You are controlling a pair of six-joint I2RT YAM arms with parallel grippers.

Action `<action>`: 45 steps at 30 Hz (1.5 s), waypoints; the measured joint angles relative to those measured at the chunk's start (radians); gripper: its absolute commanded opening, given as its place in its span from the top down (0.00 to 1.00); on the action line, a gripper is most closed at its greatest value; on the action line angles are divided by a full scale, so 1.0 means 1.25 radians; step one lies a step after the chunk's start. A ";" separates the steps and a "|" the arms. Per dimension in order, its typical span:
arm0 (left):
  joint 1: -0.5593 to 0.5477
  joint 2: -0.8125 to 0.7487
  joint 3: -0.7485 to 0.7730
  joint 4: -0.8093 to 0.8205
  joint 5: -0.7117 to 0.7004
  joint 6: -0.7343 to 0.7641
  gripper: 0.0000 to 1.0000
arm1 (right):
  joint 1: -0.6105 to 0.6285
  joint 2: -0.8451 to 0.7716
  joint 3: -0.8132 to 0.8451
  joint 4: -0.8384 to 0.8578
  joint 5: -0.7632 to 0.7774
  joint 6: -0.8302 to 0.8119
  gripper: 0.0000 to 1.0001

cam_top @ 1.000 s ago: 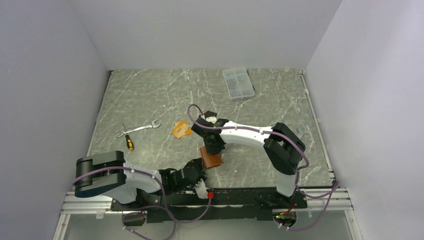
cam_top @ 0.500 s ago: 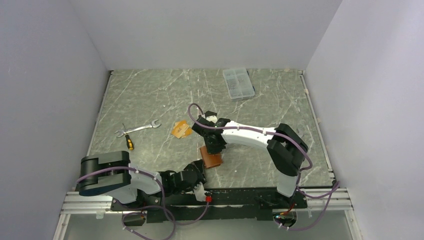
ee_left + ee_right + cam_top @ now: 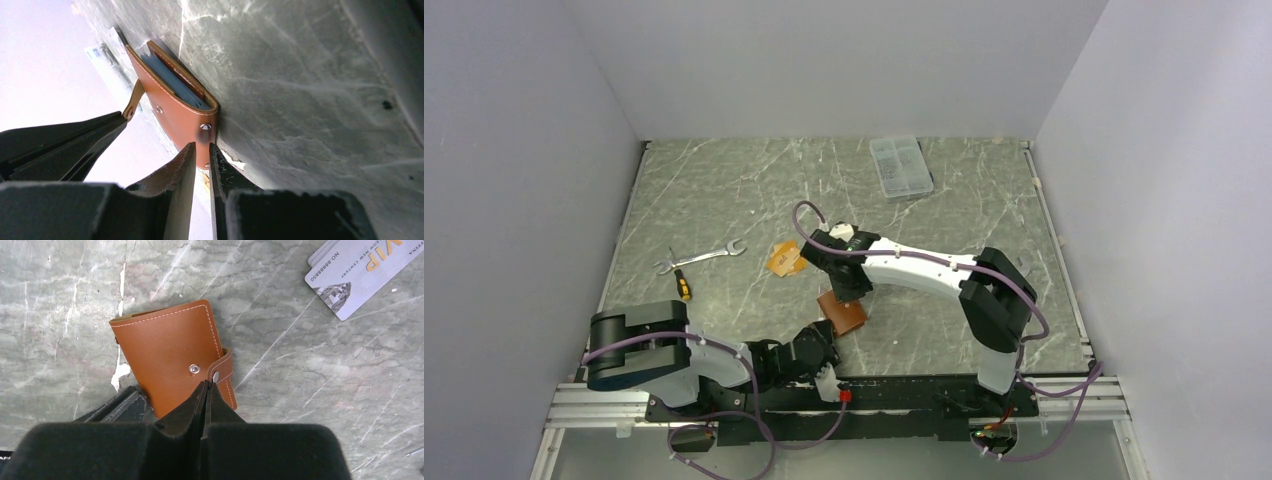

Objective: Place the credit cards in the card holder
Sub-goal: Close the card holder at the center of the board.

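Observation:
The brown leather card holder [image 3: 842, 314] lies folded shut on the marble table, snap tab across its edge. In the right wrist view it [image 3: 170, 352] is just beyond my right gripper [image 3: 206, 385], which is shut, its tips over the snap tab. In the left wrist view the holder [image 3: 175, 110] shows blue-grey pockets at its edge. My left gripper [image 3: 201, 148] is low on the table, its tips at the holder's near corner, slightly open with nothing in it. A silver-grey card [image 3: 357, 272] with VIP print lies on another card. An orange-tan card [image 3: 784, 258] lies left of the right gripper [image 3: 848, 288].
A wrench [image 3: 709, 256] and a small screwdriver [image 3: 681, 284] lie at the left. A clear compartment box [image 3: 901, 166] stands at the back. The left gripper [image 3: 822, 345] lies by the table's near edge rail [image 3: 904, 385].
The right gripper and the card holder have shifted slightly left and back. The left arm's elbow has moved a little inward.

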 measured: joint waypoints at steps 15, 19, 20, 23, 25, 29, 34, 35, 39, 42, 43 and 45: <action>0.025 -0.011 0.038 -0.129 0.036 -0.032 0.89 | 0.020 0.024 0.011 -0.009 0.005 -0.031 1.00; 0.036 -0.020 0.043 -0.153 0.049 -0.034 0.90 | 0.021 0.031 0.011 0.003 -0.019 -0.044 1.00; 0.038 -0.022 0.045 -0.159 0.051 -0.034 0.90 | 0.021 0.034 0.011 0.005 -0.025 -0.048 1.00; 0.043 -0.025 0.053 -0.179 0.058 -0.034 0.91 | 0.021 0.040 0.011 0.011 -0.038 -0.056 1.00; 0.046 -0.027 0.057 -0.189 0.062 -0.034 0.91 | 0.021 0.042 0.011 0.015 -0.047 -0.062 1.00; 0.049 -0.031 0.062 -0.205 0.068 -0.034 0.92 | 0.021 0.049 0.011 0.021 -0.057 -0.071 1.00; 0.052 -0.035 0.064 -0.215 0.070 -0.034 0.92 | 0.021 0.058 0.010 0.027 -0.073 -0.078 1.00; 0.052 -0.035 0.063 -0.216 0.070 -0.034 0.92 | 0.021 0.059 0.010 0.028 -0.076 -0.078 1.00; 0.052 -0.036 0.064 -0.218 0.071 -0.034 0.92 | 0.021 0.063 0.010 0.031 -0.079 -0.081 1.00; 0.052 -0.036 0.064 -0.220 0.071 -0.034 0.92 | 0.021 0.070 0.010 0.034 -0.080 -0.084 1.00; 0.052 -0.037 0.066 -0.222 0.071 -0.034 0.93 | 0.021 0.072 0.010 0.036 -0.081 -0.085 1.00; 0.052 -0.038 0.067 -0.227 0.071 -0.034 0.93 | 0.021 0.076 0.010 0.039 -0.084 -0.086 1.00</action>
